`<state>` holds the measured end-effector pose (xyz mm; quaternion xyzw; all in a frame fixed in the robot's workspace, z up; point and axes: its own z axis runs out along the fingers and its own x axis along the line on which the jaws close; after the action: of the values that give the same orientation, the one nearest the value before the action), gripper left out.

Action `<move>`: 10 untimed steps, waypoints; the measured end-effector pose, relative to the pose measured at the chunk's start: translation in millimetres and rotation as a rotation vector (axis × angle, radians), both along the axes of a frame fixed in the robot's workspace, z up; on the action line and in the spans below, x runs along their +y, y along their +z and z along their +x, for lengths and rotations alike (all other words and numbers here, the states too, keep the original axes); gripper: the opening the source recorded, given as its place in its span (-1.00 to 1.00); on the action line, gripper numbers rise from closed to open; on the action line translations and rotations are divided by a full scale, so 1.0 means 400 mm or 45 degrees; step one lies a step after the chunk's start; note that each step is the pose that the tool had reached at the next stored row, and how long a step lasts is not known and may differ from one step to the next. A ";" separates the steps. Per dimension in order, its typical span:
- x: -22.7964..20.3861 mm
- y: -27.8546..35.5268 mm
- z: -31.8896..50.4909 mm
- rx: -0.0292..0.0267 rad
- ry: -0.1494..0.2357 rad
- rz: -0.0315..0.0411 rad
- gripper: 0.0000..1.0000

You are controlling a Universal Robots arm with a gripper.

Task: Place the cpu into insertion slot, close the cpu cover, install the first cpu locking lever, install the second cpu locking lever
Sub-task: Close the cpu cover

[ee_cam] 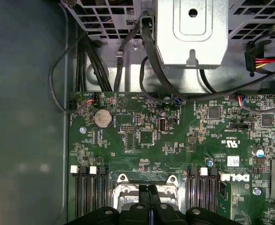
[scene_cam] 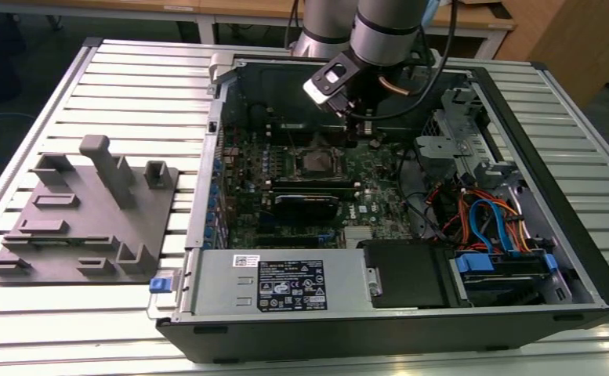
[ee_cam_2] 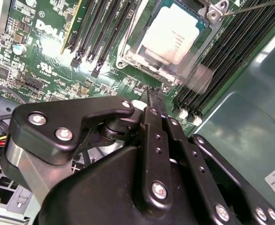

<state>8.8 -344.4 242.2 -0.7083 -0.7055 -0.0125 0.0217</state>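
Observation:
The cpu (ee_cam_2: pixel 172 33), a silver-grey square, lies in the insertion slot (scene_cam: pixel 313 161) on the green motherboard inside the open computer case. The cpu cover (ee_cam_2: pixel 137 58), a thin silver frame, is not yet flat around the chip's top. A thin metal lever rod (ee_cam_2: pixel 255 6) runs past the socket's far corner; whether it is latched I cannot tell. My gripper (ee_cam_2: pixel 151 96) is shut, black fingers pressed together with nothing between them, its tip just off the socket's edge. In the first wrist view the gripper (ee_cam: pixel 149 190) hangs over the socket rim. In the exterior view the gripper (scene_cam: pixel 365 135) is to the socket's right.
Long black memory slots (ee_cam_2: pixel 95 28) flank the socket on both sides. The case wall (ee_cam_2: pixel 240 131) is close by the fingers. A metal drive cage (ee_cam: pixel 191 33) and cables (scene_cam: pixel 482 219) fill the exterior view's right of the case. A grey fixture plate (scene_cam: pixel 85 211) lies on the table at the exterior view's left.

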 end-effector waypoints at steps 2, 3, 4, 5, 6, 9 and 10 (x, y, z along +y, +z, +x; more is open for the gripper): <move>0.000 0.000 -0.001 0.0000 0.000 0.0001 -0.79; 0.000 0.000 -0.002 0.0000 0.000 0.0000 -0.79; 0.000 0.000 -0.003 0.0001 0.000 0.0000 -0.79; 0.000 -0.001 -0.005 -0.0001 0.000 0.0005 -0.79; 0.000 -0.003 -0.006 -0.0002 0.000 0.0011 -0.79; 0.000 -0.008 -0.015 -0.0001 0.000 0.0013 -0.79; 0.000 -0.010 -0.018 -0.0001 0.000 0.0015 -0.79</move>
<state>1.4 -344.4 238.2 -0.7083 -0.7055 -0.0130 0.0221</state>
